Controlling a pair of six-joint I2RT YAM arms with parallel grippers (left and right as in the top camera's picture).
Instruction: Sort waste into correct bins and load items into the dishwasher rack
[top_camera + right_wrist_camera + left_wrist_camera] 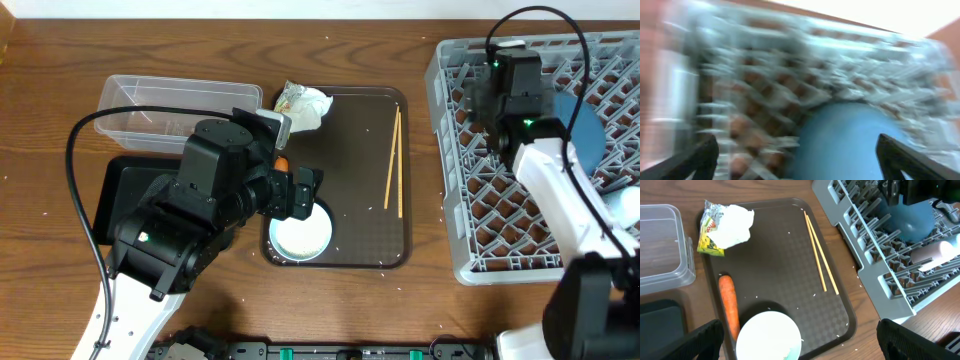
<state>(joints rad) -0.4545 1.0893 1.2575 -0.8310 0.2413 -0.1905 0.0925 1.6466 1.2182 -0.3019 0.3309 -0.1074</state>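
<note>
Left fingers above white bowl, wooden table

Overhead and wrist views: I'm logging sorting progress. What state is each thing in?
Wrapper: crumpled, on brown tray.
White bowl: upright.
Carrot: lying beside it.
Chopsticks: lying side by side.
Clear tub: empty.
Dark-blue bowl: propped in rack.
Left pincer: open.
Right pincer: open.

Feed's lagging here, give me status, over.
Left gripper open above white bowl. Right gripper open over rack, blue bowl loaded. Wrapper, carrot, chopsticks on tray, nothing blocking.
</note>
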